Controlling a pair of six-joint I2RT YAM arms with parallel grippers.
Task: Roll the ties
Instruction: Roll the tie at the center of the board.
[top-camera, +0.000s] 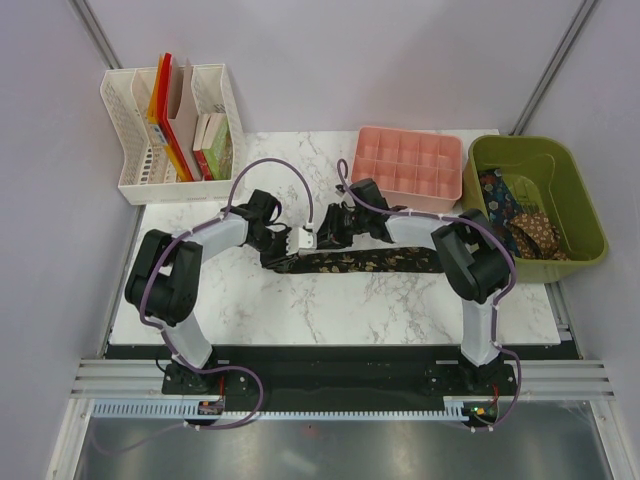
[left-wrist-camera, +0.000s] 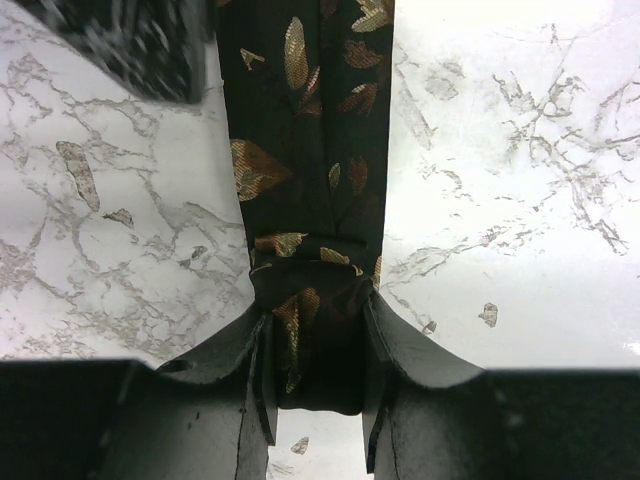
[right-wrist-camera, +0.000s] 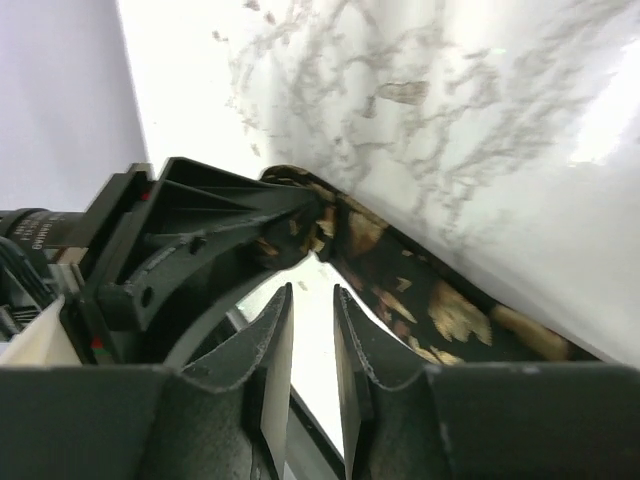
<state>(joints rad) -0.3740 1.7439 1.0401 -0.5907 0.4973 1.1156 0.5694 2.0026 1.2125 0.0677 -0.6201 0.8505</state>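
Note:
A dark tie (top-camera: 370, 262) with gold-brown leaves lies stretched left to right across the marble table (top-camera: 330, 310). Its left end is folded over itself. My left gripper (top-camera: 284, 245) is shut on that folded end. In the left wrist view the tie (left-wrist-camera: 310, 150) runs away from the left gripper (left-wrist-camera: 317, 312), and the fold sits pinched between both fingers. My right gripper (top-camera: 322, 236) hovers just right of the left one. In the right wrist view the right gripper (right-wrist-camera: 312, 292) stands open with only bare table in the gap. The tie (right-wrist-camera: 440, 305) passes beside its right finger.
A green bin (top-camera: 590, 215) at the far right holds more ties (top-camera: 525, 225). A pink compartment tray (top-camera: 410, 165) stands behind the grippers. A white file organizer (top-camera: 175, 130) with books stands at the back left. The left gripper's body (right-wrist-camera: 150, 255) is close to the right fingers.

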